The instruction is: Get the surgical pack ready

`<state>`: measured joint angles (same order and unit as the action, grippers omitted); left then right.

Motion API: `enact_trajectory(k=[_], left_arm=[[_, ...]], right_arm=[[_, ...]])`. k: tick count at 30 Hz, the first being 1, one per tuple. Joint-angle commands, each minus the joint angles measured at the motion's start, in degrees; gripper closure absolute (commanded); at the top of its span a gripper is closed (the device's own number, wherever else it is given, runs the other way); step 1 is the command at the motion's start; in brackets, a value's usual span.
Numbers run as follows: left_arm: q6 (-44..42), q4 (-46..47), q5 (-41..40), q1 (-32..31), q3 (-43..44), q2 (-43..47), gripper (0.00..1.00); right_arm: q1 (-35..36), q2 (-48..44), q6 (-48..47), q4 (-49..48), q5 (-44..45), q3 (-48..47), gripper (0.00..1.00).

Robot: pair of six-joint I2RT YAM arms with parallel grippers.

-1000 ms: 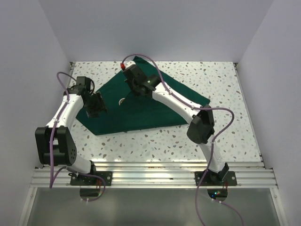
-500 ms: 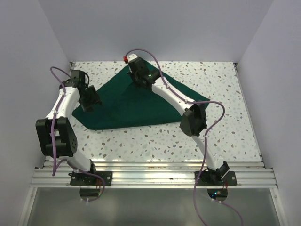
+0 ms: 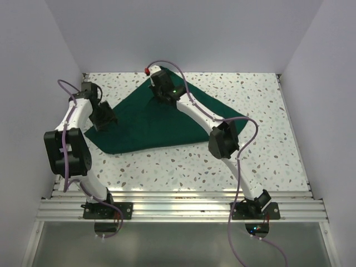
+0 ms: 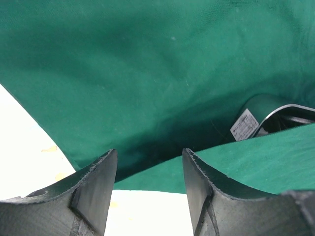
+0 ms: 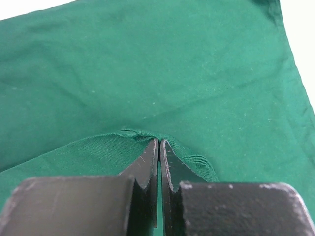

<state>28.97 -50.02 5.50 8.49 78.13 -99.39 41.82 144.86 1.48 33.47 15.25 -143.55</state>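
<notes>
Speckled desk (image 3: 261, 161) with white walls around, green cloth (image 3: 150, 128) lying across its far-left part. Right pincer (image 5: 160, 147) is pinching a fold near the far corner. Left pincer (image 4: 148, 155) is spread over the left edge, with the steel tray (image 4: 280, 114) peeking out from under the cloth.

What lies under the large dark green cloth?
Under the large dark green cloth, one corner of a shiny steel tray with a white label shows; the rest is covered.

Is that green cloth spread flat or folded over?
Folded over: the green cloth shows two layers in the left wrist view, with a steel tray corner peeking out between them.
</notes>
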Motion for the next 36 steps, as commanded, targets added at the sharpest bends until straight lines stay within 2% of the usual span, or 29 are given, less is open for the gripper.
enact_trajectory(k=[1, 11, 19, 29, 36], left_arm=[[0.6, 0.3, -0.6, 1.8, 3.4, -0.9, 0.39], [-0.1, -1.4, -2.7, 8.6, 7.1, -4.7, 0.34], [-1.7, -1.0, -4.2, 15.8, 7.1, -6.5, 0.25], [-2.7, 2.0, 0.8, 19.2, 4.4, -10.1, 0.24], [-3.1, 3.6, 2.6, 19.5, 5.2, -14.2, 0.27]], right_arm=[[-1.3, 0.3, 0.1, -5.1, -0.6, -2.4, 1.0], [-3.3, 6.2, 3.4, -7.4, -4.0, -3.6, 1.0], [-3.7, 10.3, 5.9, -7.4, -7.2, -3.7, 1.0], [-3.5, 11.2, 8.2, -7.2, -10.9, -2.0, 1.0], [-3.1, 11.2, 9.2, -7.1, -12.1, -2.1, 0.88]])
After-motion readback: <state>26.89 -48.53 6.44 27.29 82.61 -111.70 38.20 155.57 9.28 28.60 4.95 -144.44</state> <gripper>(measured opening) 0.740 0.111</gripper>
